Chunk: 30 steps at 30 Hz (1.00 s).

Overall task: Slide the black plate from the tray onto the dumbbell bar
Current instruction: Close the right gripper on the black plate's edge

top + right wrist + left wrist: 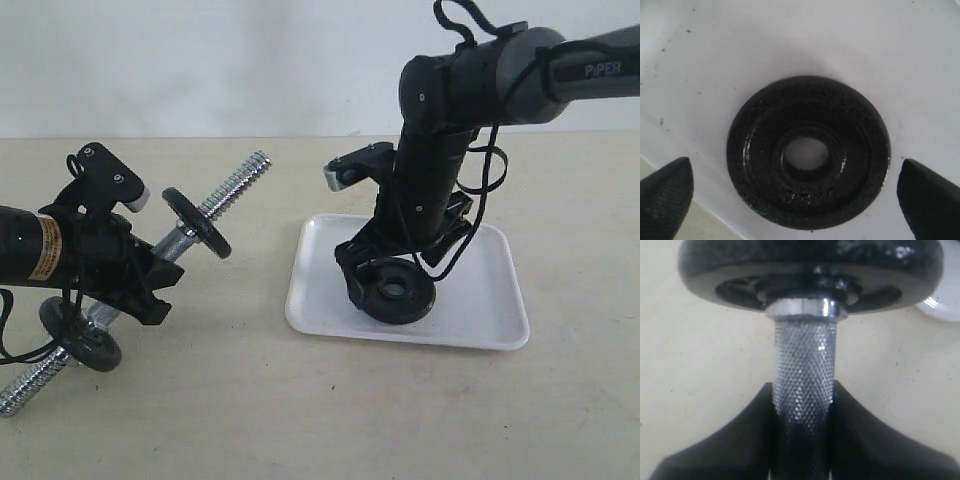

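The black plate [400, 291] lies flat in the white tray [320, 290], its central hole facing up. My right gripper [395, 270] hangs just above it and is open. In the right wrist view the plate [850, 130] sits between the two fingertips [667, 195], with a gap on each side and no contact. My left gripper [150, 290] is shut on the knurled middle of the dumbbell bar [235, 180]. The bar slants with its free threaded end toward the tray. In the left wrist view the bar [804, 370] runs up from the left gripper [802, 440] to a mounted black disc [810, 270].
The bar carries one black disc [197, 222] on its tray side and another [82, 338] near its lower end, which reaches the table's front left. The tray's rim [945, 307] shows past the disc in the left wrist view. Beige tabletop [300, 420] surrounds everything.
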Motion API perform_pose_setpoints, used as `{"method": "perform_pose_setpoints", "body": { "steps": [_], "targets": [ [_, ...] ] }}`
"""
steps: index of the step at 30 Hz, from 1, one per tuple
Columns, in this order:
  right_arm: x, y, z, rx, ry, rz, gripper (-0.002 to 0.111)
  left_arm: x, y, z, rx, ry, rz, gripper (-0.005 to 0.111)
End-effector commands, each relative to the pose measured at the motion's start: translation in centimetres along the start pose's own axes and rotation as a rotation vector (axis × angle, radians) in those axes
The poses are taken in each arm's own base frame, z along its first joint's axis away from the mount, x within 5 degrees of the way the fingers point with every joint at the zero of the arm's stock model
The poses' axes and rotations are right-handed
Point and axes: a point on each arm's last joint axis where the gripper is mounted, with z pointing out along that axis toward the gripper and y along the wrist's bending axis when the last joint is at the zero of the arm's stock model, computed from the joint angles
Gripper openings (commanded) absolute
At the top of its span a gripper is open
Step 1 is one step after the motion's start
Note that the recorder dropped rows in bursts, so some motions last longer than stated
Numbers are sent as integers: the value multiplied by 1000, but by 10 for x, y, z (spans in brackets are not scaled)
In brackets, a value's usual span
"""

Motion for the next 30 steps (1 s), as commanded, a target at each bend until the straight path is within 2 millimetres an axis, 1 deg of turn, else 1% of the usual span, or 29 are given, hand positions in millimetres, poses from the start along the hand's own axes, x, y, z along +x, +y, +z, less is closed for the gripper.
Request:
{"method": "perform_pose_setpoints", "body": {
  "steps": [1,16,30],
  "targets": [
    [-2,2,7,3,2,-4,105,-32,-3,-16,51,-188,-15,4],
    [-7,7,8,11,-49,-16,105,-32,-3,-16,51,-188,-15,4],
    [-6,6,8,19,-36,-25,105,-32,-3,-16,50,-188,-13,4]
  ]
}}
